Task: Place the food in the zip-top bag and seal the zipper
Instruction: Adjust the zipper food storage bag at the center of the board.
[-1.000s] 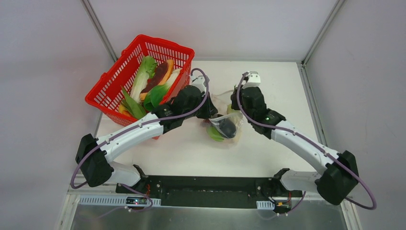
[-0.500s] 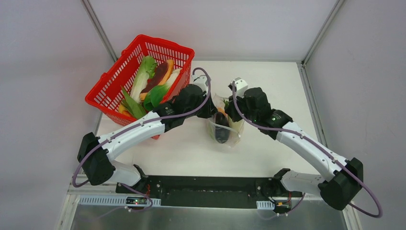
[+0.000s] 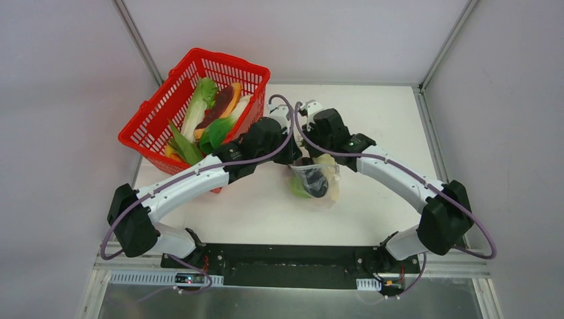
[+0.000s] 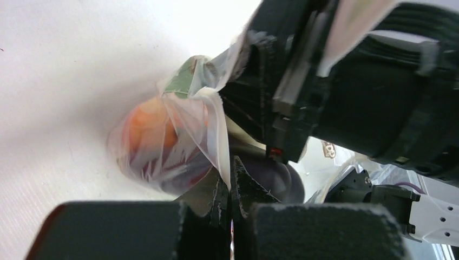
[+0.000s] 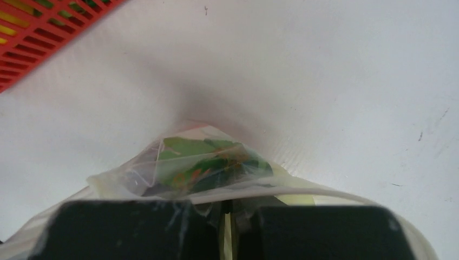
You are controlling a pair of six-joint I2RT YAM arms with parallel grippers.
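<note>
The zip-top bag [image 3: 314, 181] hangs between both grippers above the white table, holding food: a dark eggplant [image 3: 316, 181], green pieces [image 3: 298, 189] and a pale radish [image 3: 330, 178]. My left gripper [image 3: 293, 157] is shut on the bag's top edge; in its wrist view the film runs between the fingertips [image 4: 246, 187], and the orange fruit [image 4: 149, 127] shows through the plastic. Right beside it, my right gripper [image 3: 311, 158] is shut on the zipper [image 5: 265, 192], with the green pieces [image 5: 208, 161] in the bag [image 5: 135, 173] just below the strip.
A red mesh basket [image 3: 154, 136] with more toy vegetables [image 3: 213, 116] stands at the back left, close behind my left forearm. Its corner [image 5: 38, 38] shows in the right wrist view. White table [image 3: 386, 113] lies right of the bag, with walls at the sides and back.
My right gripper has slid left along the bag's top edge until it is beside the left gripper. The bag swung and turned beneath them. The left arm has barely moved.
</note>
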